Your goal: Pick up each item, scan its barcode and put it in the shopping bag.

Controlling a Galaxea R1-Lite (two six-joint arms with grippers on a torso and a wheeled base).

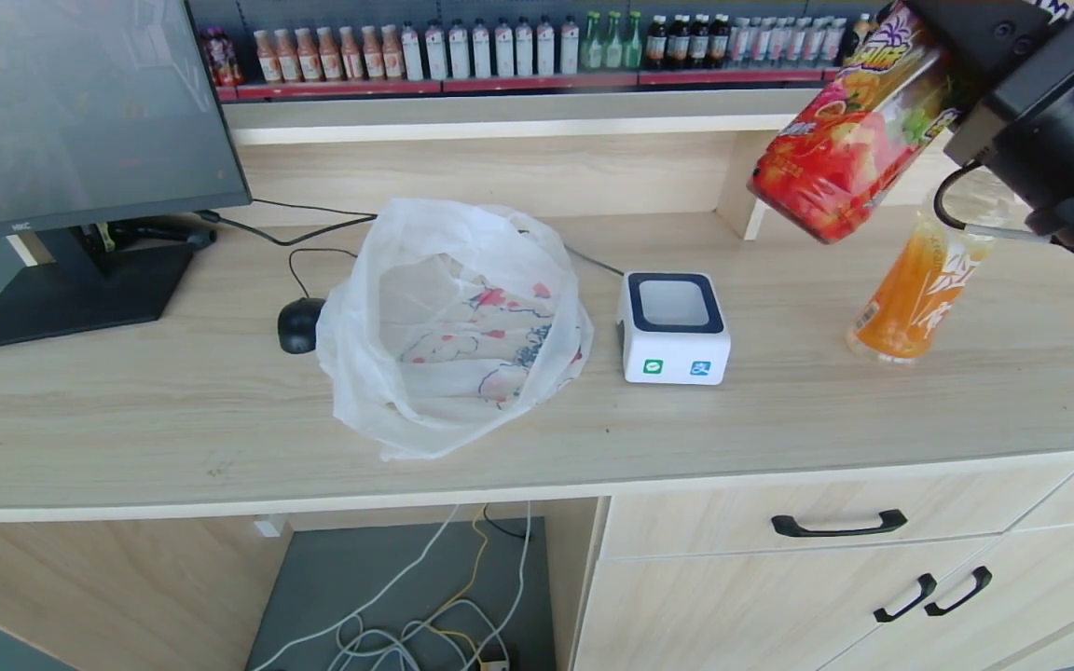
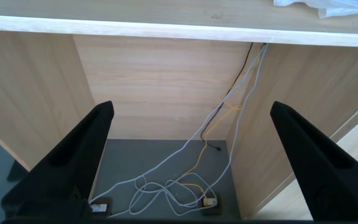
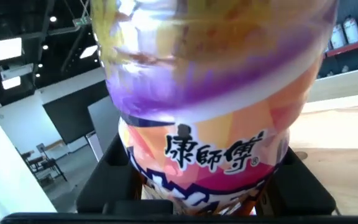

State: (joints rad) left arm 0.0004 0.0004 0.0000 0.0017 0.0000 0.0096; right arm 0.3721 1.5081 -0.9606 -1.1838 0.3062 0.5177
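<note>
Left gripper (image 2: 192, 107): jaws spread wide, nothing held, low before the near edge of the counter (image 1: 173, 438), facing the cables (image 2: 166, 186) beneath it. On the counter, the white shopping bag (image 1: 448, 326) lies with its mouth open, left of centre. The barcode scanner (image 1: 674, 326) stands just to its right. An orange drink bottle (image 1: 915, 289) stands upright further right. Right gripper (image 1: 952, 61): clamped on a red fruit drink bottle (image 1: 849, 130), tilted and raised over the right end.

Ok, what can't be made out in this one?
Barcode of the red bottle in the right gripper: none faces the head view, and the right wrist view is too close to it.
Top of the orange bottle: hidden behind the right arm in the head view.
Inside of the shopping bag: crumpled plastic in the head view, so I cannot tell whether it holds anything.
</note>
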